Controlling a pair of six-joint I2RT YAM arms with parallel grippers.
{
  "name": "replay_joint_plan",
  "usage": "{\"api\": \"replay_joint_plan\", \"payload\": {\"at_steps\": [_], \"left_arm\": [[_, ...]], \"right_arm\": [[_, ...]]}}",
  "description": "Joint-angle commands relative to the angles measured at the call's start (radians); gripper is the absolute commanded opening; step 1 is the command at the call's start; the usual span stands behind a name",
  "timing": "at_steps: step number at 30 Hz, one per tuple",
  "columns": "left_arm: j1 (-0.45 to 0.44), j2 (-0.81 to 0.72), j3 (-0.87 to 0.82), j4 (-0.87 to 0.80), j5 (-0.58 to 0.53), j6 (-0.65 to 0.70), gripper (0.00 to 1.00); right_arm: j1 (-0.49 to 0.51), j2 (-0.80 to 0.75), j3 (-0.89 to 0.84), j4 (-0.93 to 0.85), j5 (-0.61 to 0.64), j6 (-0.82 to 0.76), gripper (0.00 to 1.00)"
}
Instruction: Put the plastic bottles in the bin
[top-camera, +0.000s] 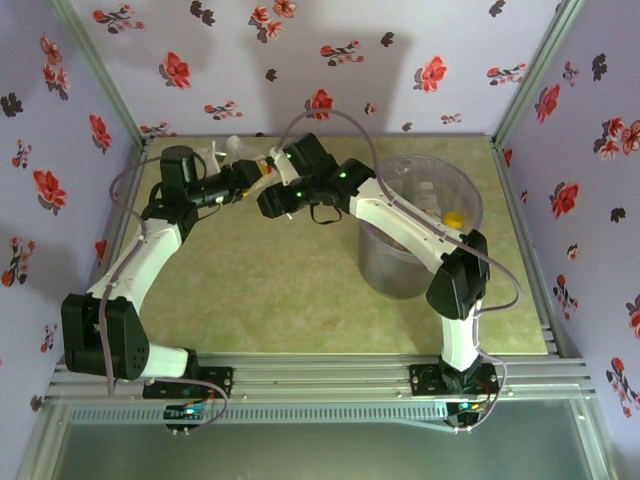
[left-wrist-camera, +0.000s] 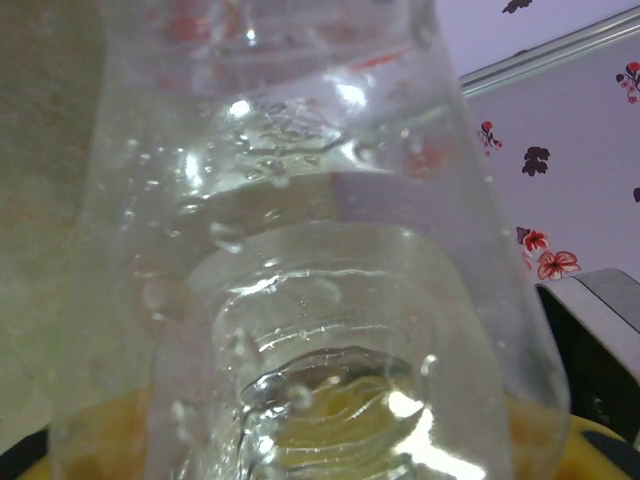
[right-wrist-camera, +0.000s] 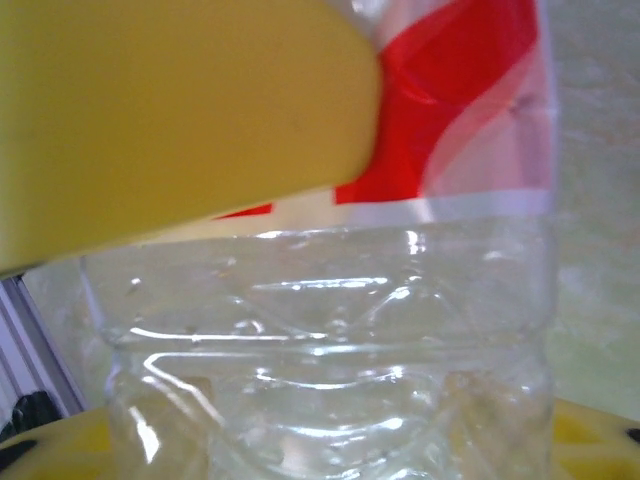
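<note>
Clear ribbed plastic sits right up against my right wrist lens: the bottle (right-wrist-camera: 330, 340), its red label (right-wrist-camera: 460, 110) above the ribs and my yellow finger (right-wrist-camera: 170, 110) laid across that label. By that contact, my right gripper (top-camera: 277, 196) is closing on it. My left wrist sees the same sort of clear, droplet-specked wall just as close, with yellow at the bottom corners. So I judge that my left gripper (top-camera: 248, 183) is grasping the bottle, from the other side. From above, both grippers meet over the far left of the table (top-camera: 290, 290). That is well apart from the bin (top-camera: 385, 270), which stands to the right with a yellow bottle (top-camera: 453, 217) already inside.

As I read it, the step in hand is a handover from left to right, since my right arm is the one beside the bin. To do it well, I should make sure the right grip is firm on the ribbed body before my left lets go, because crushed plastic gives and can pop out sideways. Then I should open the left fully and draw it straight back without twisting the bottle. Only after that should I swing right, lift above the rim, and let go over the middle of the bin, not its edge. The risk is both grippers pulling at once.
</note>
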Motion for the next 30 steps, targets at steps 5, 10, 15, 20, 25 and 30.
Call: {"api": "replay_joint_plan", "payload": {"at_steps": [5, 10, 15, 20, 25, 30], "left_arm": [[0.006, -0.011, 0.004, 0.033, 0.019, 0.002, 0.87], [0.055, -0.083, -0.020, -0.018, 0.019, 0.021, 1.00], [0.155, -0.174, -0.084, -0.096, 0.018, 0.051, 1.00], [0.187, -0.198, -0.164, -0.032, 0.018, -0.003, 1.00], [0.176, -0.168, -0.205, 0.106, 0.017, -0.056, 1.00], [0.101, -0.096, -0.150, 0.106, 0.018, -0.018, 0.99]], "right_arm": [[0.007, -0.015, 0.013, 0.024, 0.033, -0.002, 0.47], [0.003, -0.012, 0.021, 0.033, 0.060, 0.001, 0.43], [-0.024, -0.067, 0.028, 0.020, 0.115, -0.006, 0.40], [-0.059, -0.184, 0.035, -0.065, 0.222, -0.048, 0.36], [-0.106, -0.376, -0.047, -0.120, 0.354, -0.079, 0.35], [-0.201, -0.587, -0.167, -0.178, 0.509, -0.086, 0.35]]}}
